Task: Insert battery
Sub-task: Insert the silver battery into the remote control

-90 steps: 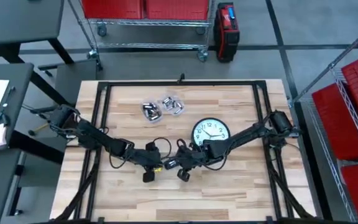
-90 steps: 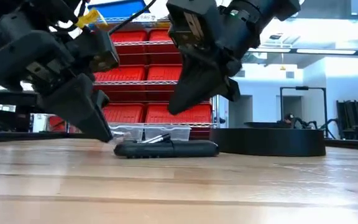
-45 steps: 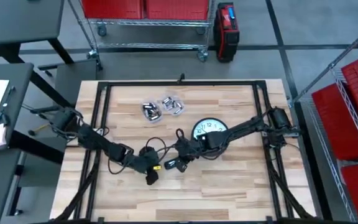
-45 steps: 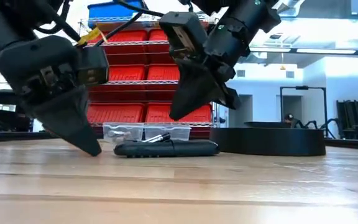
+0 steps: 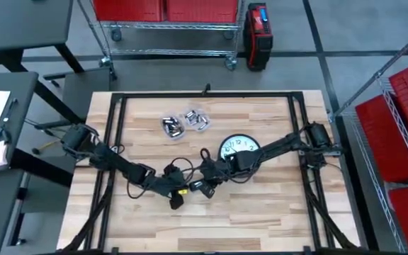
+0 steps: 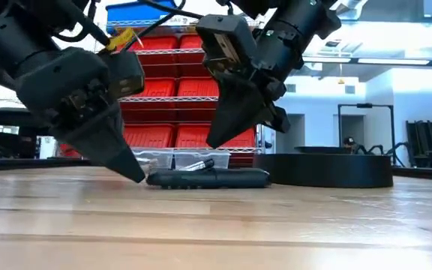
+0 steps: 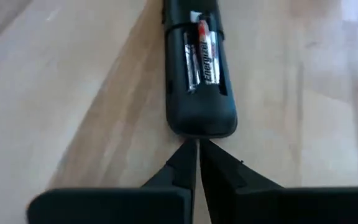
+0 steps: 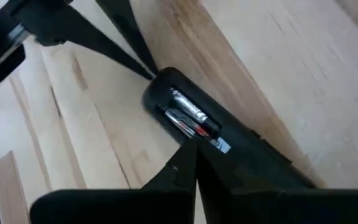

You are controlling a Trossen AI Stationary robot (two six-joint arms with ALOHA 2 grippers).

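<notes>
Closing in from both sides on the remote (image 7: 199, 74), lying flat on the table (image 5: 261, 212) near its middle, just beside the clock (image 5: 240, 150), battery bay facing up and uncovered. Two batteries (image 7: 202, 57) seated side by side in the bay, one perhaps riding a touch high in the low view, hard to call. Left gripper (image 7: 197, 152) pinched shut, holding nothing, its tip pressed to the rounded end of the remote. Right gripper (image 8: 190, 154) likewise closed and empty, poised over the bay right above the cells. Risk from here, as a judgement: pushing down off-centre and popping a cell out against its spring, or skidding the whole remote along the smooth wood should the left tip slide off that curved end; a hard poke could also tip the body. Long axis lying across the low view, side to side; from the left wrist, running straight away from the fingers, bay end nearest, the far end out of frame.
</notes>
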